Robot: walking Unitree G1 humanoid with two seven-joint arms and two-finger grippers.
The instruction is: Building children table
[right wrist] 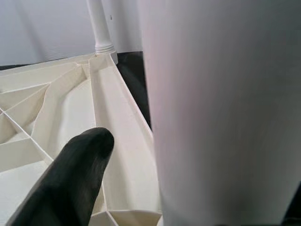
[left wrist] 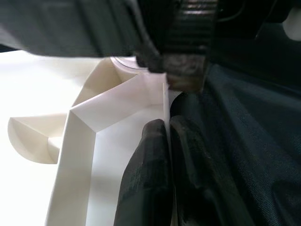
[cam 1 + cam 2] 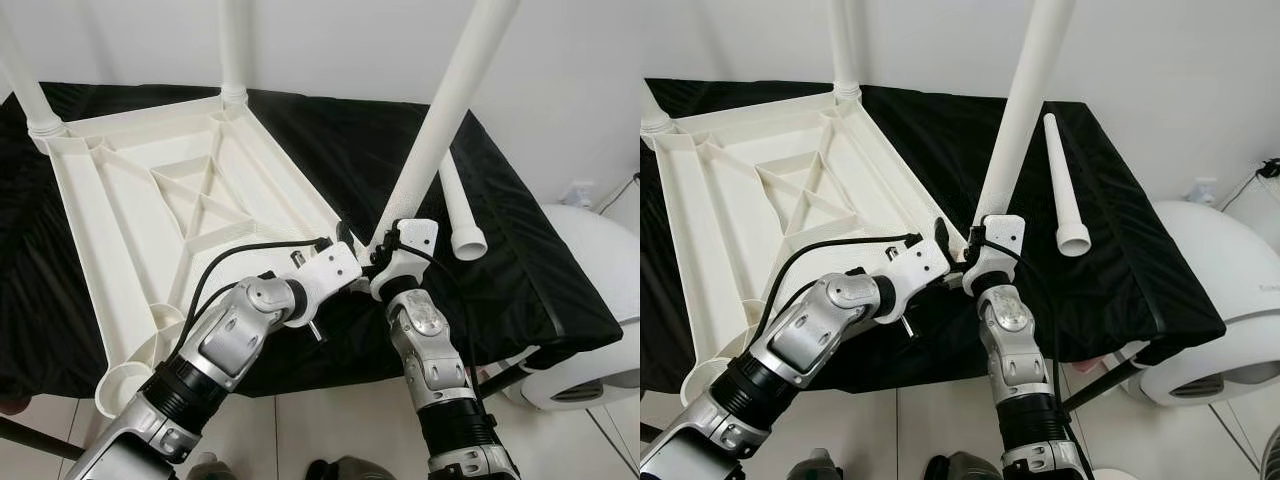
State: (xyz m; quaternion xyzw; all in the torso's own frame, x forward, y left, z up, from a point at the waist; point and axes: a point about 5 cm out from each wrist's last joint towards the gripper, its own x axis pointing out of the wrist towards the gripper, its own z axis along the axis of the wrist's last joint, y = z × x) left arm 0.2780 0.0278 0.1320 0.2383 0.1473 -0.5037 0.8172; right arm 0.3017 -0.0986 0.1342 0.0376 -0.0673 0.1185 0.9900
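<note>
A white plastic table top [image 3: 120,200] lies upside down on a black cloth [image 3: 330,130]. Two white legs [image 3: 235,50] [image 3: 25,90] stand in its far corners. At the near right corner a third leg [image 3: 440,120] leans up and to the right, and my right gripper [image 3: 385,245] is open at its lower end. One black finger [image 1: 70,179] rests beside that leg [image 1: 221,108]. My left gripper [image 3: 345,238] is just left of it, with its fingers [image 2: 146,179] pinched on the table top's thin rim [image 2: 165,99]. A fourth leg [image 3: 460,215] lies loose on the cloth to the right.
The near left corner socket [image 3: 125,380] of the table top hangs over the cloth's front edge. A rounded white appliance [image 3: 590,300] stands on the floor at the right. A white wall [image 3: 560,80] runs close behind the cloth-covered surface.
</note>
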